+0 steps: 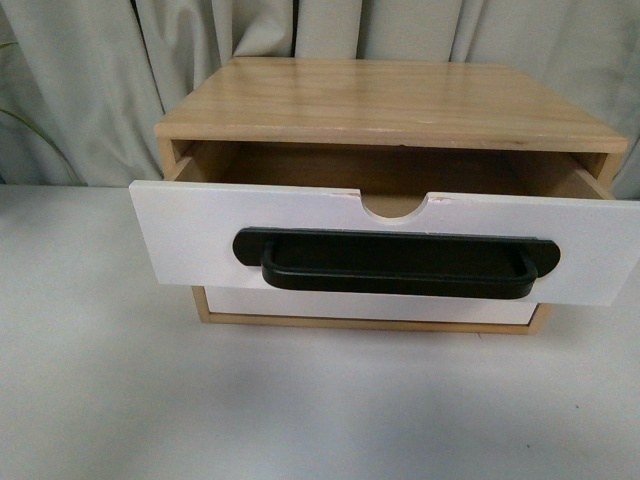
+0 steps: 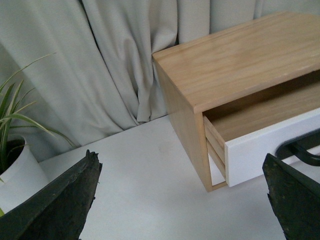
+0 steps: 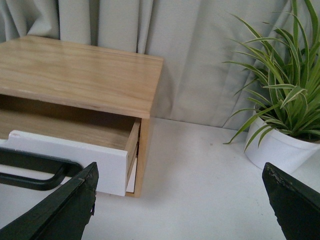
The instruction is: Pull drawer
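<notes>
The drawer [image 1: 200, 240] has a white front, a long black bar handle [image 1: 395, 265] and a half-round notch [image 1: 392, 205] in its top edge. It stands pulled out of the light wood cabinet [image 1: 390, 100], and its wooden inside shows. Neither arm appears in the front view. My left gripper [image 2: 182, 200] is open over bare table beside the cabinet's left side, and the drawer [image 2: 260, 147] corner lies beyond its fingers. My right gripper [image 3: 180, 200] is open beside the cabinet's right side, nothing between its fingers; the drawer [image 3: 70, 155] and handle [image 3: 30, 172] sit by one finger.
A plain white drawer front [image 1: 370, 308] without a handle sits under the pulled drawer. Grey curtains [image 1: 80, 90] hang behind the cabinet. Potted plants stand on the white table [image 1: 300, 410] on both sides: one pot [image 2: 17, 175] on the left, one pot [image 3: 282, 147] on the right.
</notes>
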Tool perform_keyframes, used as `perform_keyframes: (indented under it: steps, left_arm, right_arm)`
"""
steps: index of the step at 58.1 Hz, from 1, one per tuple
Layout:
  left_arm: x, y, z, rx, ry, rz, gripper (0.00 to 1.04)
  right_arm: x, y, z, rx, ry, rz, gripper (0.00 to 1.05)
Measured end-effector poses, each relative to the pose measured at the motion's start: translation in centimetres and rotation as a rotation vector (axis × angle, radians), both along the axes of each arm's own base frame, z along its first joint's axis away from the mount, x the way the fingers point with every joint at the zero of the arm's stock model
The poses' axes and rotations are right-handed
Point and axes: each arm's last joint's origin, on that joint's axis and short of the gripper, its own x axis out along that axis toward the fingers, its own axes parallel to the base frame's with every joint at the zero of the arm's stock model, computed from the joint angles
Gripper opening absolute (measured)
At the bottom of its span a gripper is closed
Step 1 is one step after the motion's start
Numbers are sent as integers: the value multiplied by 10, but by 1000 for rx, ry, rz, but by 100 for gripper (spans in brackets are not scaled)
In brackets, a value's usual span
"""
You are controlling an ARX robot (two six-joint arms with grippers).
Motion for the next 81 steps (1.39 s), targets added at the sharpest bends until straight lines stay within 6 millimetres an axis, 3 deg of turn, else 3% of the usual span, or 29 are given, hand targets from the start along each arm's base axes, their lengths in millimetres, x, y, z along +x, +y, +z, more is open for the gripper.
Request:
perform_keyframes:
  steps: [11, 15, 22, 41, 81]
  left_arm:
    - [-1, 0, 0, -70, 3, 38, 96]
    - [-4, 1, -4, -163, -29, 180, 84]
    - [-12, 12, -18, -260, -20, 242, 62]
    - [-30, 13, -40, -296, -21, 244, 4]
    - [-52, 13, -62, -308, -36, 242, 4]
  right_arm:
    - [0, 0, 0, 64, -9, -21, 94]
    - [-2, -1, -4, 110, -60, -73, 82]
    - [-6, -9, -18, 138, -56, -63, 60]
    - [-13, -14, -38, 151, -63, -90, 2]
    - [-30, -13, -61, 154, -66, -86, 1]
